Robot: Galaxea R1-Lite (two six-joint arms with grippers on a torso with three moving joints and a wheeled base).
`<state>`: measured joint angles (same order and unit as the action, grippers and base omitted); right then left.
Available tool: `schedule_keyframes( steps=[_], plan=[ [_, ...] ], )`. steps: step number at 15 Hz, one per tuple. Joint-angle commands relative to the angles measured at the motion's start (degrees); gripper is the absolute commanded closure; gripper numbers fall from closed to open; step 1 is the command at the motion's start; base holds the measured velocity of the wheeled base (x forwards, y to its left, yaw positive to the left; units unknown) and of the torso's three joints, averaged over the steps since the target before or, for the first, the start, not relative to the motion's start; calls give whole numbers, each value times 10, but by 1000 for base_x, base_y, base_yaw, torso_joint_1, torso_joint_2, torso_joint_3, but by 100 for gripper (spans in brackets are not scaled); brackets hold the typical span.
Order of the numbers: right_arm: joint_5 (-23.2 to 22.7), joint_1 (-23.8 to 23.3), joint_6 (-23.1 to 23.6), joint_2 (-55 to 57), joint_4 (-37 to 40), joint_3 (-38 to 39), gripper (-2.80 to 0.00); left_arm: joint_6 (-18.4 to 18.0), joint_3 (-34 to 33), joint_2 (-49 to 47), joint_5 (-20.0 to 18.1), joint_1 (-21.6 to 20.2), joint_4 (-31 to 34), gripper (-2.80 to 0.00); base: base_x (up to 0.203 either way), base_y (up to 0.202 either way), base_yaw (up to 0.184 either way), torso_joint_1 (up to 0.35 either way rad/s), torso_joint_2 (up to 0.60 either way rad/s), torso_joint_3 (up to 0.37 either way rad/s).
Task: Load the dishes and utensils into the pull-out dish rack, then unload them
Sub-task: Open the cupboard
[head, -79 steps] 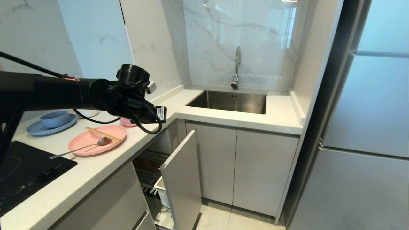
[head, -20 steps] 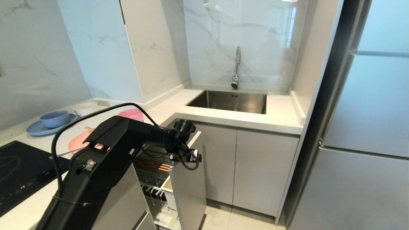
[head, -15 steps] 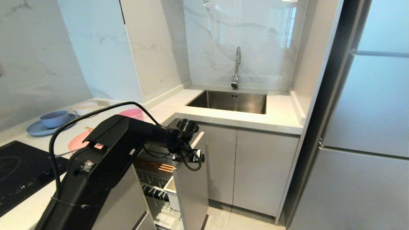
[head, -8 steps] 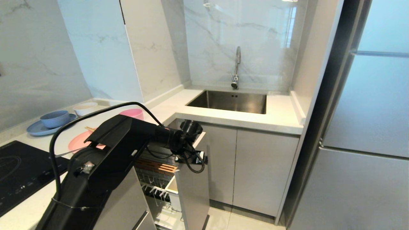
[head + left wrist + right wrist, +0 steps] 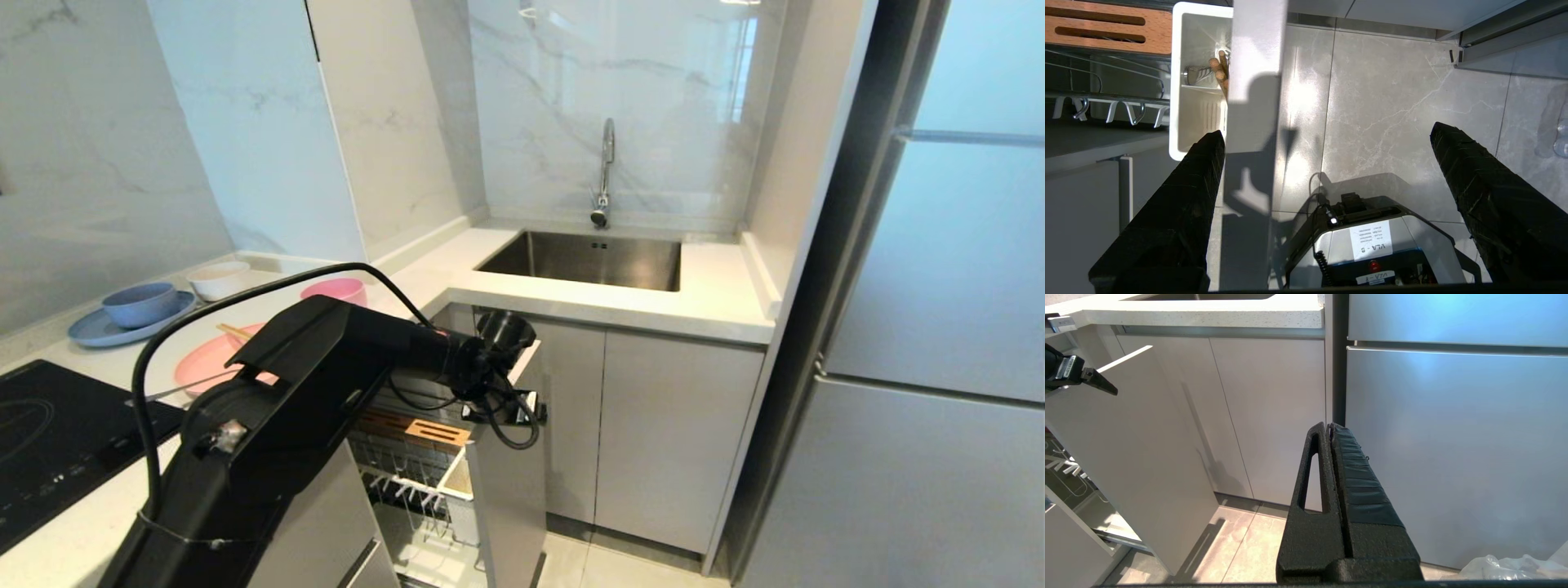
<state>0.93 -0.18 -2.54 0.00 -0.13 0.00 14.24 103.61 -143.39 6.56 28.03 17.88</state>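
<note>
The pull-out dish rack (image 5: pixel 424 457) stands drawn out below the counter, showing its wooden strip (image 5: pixel 1106 26), white utensil cup (image 5: pixel 1196 102) and narrow front panel (image 5: pixel 1255 81). My left gripper (image 5: pixel 1327 130) is open wide and straddles the panel's top edge: one finger (image 5: pixel 1180 212) is on the rack side, the other (image 5: pixel 1486 204) hangs over the floor. On the counter lie the pink plate (image 5: pixel 208 359) with chopsticks (image 5: pixel 233 331), partly hidden by my arm, and the pink bowl (image 5: pixel 335 290). The spoon's bowl is hidden. My right gripper (image 5: pixel 1329 426) is shut and parked by the fridge.
A blue bowl (image 5: pixel 140 302) on a blue plate (image 5: pixel 102 331) and a white bowl (image 5: pixel 216 278) sit at the back left. A black cooktop (image 5: pixel 57 441) is near me. Wooden stick ends (image 5: pixel 1220 67) show in the cup. My base (image 5: pixel 1372 245) stands below; sink (image 5: pixel 584 260) behind.
The rack's front panel has slid further out from the cabinet, with my left gripper moving along over its top edge. More of the wire basket and white tray shows.
</note>
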Motion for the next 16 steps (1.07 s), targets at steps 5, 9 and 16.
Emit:
schedule_keyframes(
  steps=[5, 9, 16],
  plan=[
    [0, 0, 0, 0, 0, 0, 0, -1, 0, 4, 3, 22, 1, -280, 0, 0, 0, 0, 0, 0],
    [0, 0, 0, 0, 0, 0, 0, -3, 15, -1, 3, 41, -1, -280, 0, 0, 0, 0, 0, 0],
    [0, 0, 0, 0, 0, 0, 0, -22, 24, -6, 12, 66, 0, -280, 0, 0, 0, 0, 0, 0]
  ],
)
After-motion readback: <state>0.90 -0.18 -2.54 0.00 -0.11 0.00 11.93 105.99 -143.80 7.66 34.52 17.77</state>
